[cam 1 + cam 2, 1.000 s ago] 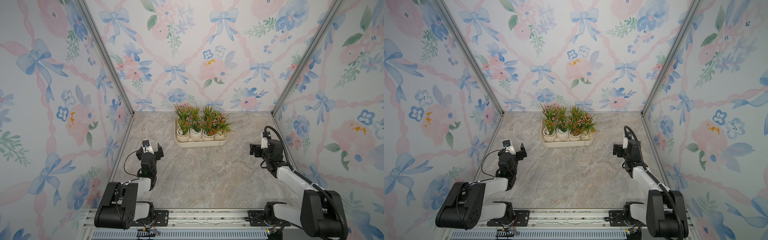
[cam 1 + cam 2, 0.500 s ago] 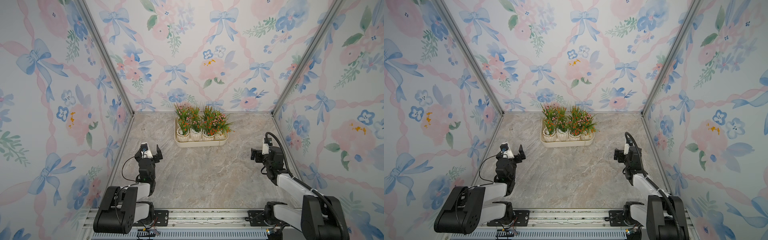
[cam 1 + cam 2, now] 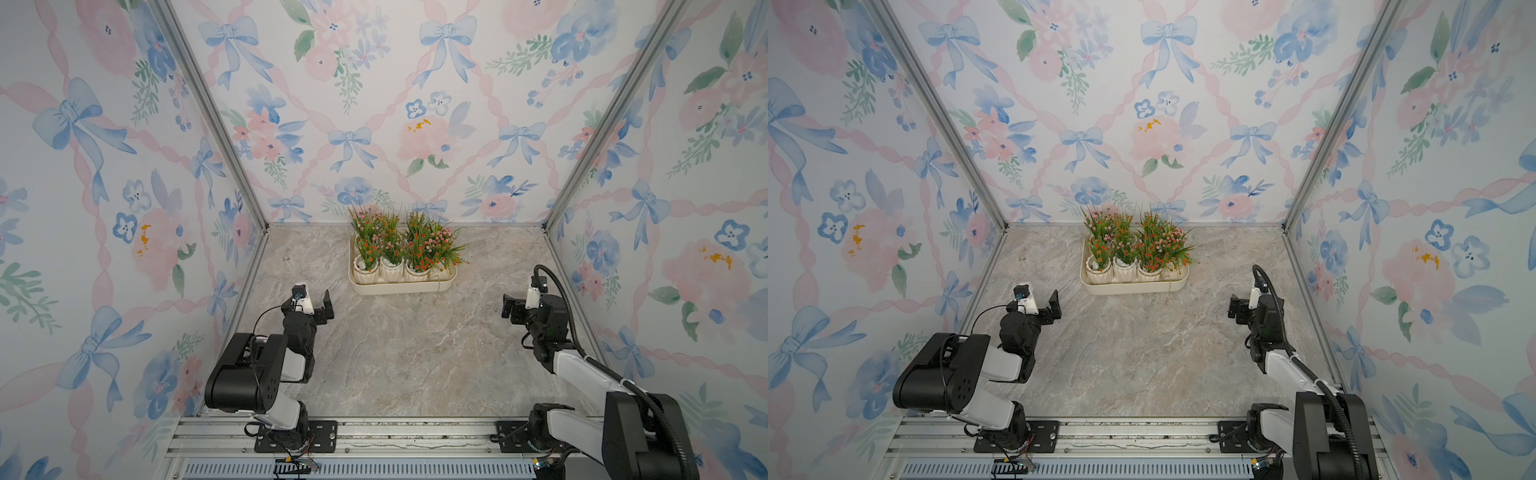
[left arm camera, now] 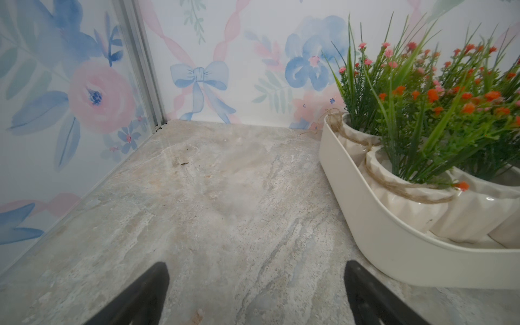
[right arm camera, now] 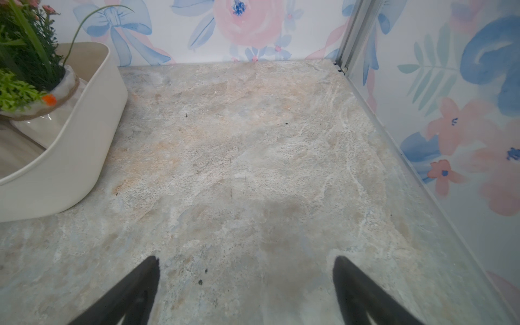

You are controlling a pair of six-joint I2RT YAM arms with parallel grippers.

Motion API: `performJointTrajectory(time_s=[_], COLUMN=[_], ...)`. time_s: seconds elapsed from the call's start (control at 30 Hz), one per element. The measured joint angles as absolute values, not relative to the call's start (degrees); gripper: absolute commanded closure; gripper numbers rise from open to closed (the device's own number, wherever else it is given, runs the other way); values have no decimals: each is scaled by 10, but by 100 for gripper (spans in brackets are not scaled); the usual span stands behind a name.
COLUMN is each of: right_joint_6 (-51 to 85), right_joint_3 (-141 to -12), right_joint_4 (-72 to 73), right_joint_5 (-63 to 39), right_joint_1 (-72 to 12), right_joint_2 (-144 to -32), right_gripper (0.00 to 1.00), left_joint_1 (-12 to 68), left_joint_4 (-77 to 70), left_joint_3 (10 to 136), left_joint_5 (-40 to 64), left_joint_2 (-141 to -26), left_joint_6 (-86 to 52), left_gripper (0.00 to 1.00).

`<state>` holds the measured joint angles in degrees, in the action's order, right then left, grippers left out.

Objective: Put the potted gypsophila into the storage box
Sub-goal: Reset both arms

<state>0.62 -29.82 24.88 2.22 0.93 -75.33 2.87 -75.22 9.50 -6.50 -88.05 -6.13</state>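
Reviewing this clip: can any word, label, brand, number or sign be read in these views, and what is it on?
No text can be read in any view.
The storage box and the potted gypsophila show no print or label.
The wallpaper has only bows and flowers.
Any marking on the left arm or the right arm is too small to tell.

The marbled tabletop (image 3: pixel 407 353) bears the storage box (image 3: pixel 401 287) ahead of both jaw pairs; small dark specks (image 5: pixel 200 282) lie between the right gripper's (image 5: pixel 246 257) jaws
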Motion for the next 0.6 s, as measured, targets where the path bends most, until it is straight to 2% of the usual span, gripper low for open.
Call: performJointTrajectory(time_s=[0.27, 0.6], right_joint_6=[7, 5], right_joint_3=[-304, -232], right_joint_4=[291, 450], right_joint_5=[30, 32], right_joint_1=[-17, -19], right_joint_2=[-811, -870], right_gripper=[3, 3], left_joint_1=[30, 34], left_joint_4=[-768, -767], left_joint_3=[96, 96], left_joint_5=[-31, -41], left_joint_2=[-882, -884], left_joint_6=[-44, -41], left_gripper=[2, 2])
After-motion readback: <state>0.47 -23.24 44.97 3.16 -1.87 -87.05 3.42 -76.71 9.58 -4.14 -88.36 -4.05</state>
